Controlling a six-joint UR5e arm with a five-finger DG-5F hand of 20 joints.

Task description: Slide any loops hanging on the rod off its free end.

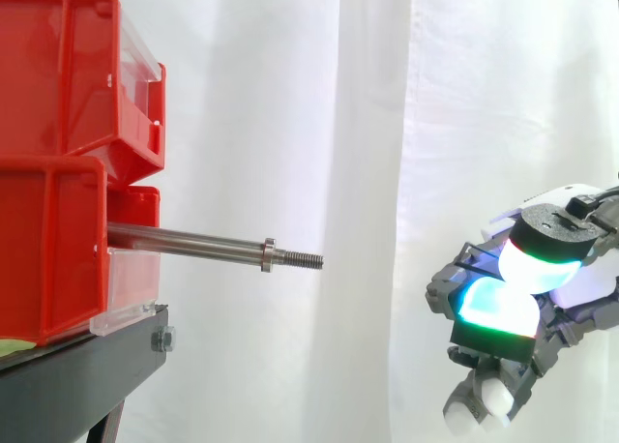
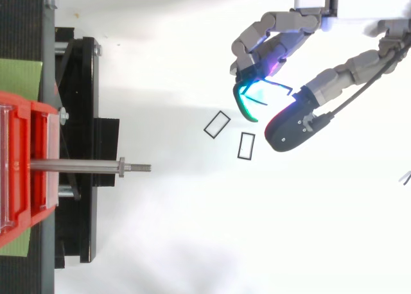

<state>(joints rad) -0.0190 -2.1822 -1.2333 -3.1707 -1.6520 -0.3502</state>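
Note:
The steel rod [image 1: 189, 239] sticks out level from the lower red bin [image 1: 48, 254] to the right, and its threaded free end [image 1: 302, 260] carries nothing. From above, the rod [image 2: 83, 167] is just as bare. My hand [image 1: 542, 298] hangs well to the right of the rod's tip and a little lower. Its glowing green and cyan pads press together on a thin dark wire loop [image 1: 471, 260], which juts out to the left. The top view shows that loop [image 2: 268, 92] between the curled fingers [image 2: 257, 53] and the thumb [image 2: 292, 124]. Two more rectangular loops [image 2: 216, 124] [image 2: 246, 146] lie on the white floor.
Two red bins are stacked at the left, the upper one [image 1: 68, 66] on the lower, on a black stand [image 1: 87, 366]. A green mat [image 2: 19, 76] lies on the stand. A white curtain [image 1: 319, 124] hangs behind. Open space separates the rod's tip from my hand.

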